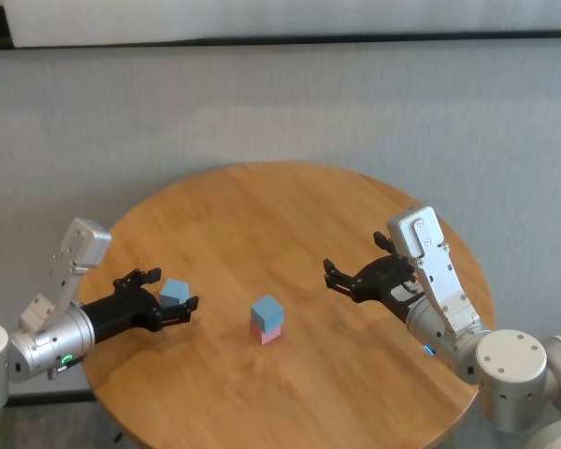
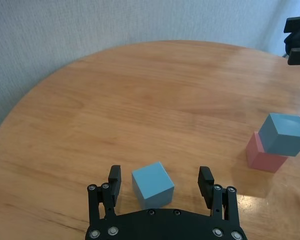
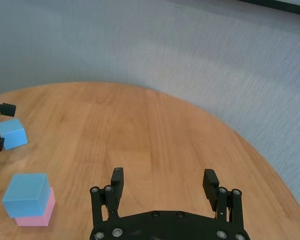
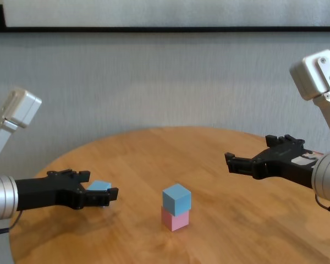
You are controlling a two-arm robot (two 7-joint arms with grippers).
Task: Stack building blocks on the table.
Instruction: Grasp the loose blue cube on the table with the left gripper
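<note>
Left gripper (image 2: 160, 184) spread around the loose blue block (image 2: 152, 185) at the table's (image 1: 262, 201) left, straddling it for a pinch, not yet touching; mid-table, blue block (image 1: 266, 309) sits slightly skewed on pink (image 1: 269, 332), awaiting the third; right gripper (image 1: 341, 273) hovers spread, empty, well clear.

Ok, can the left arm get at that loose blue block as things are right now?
Probably yes. The left gripper is open with the loose blue block already between its fingers, nothing else close by. The blue-on-pink stack stands well clear, and the right gripper hovers open farther off.
</note>
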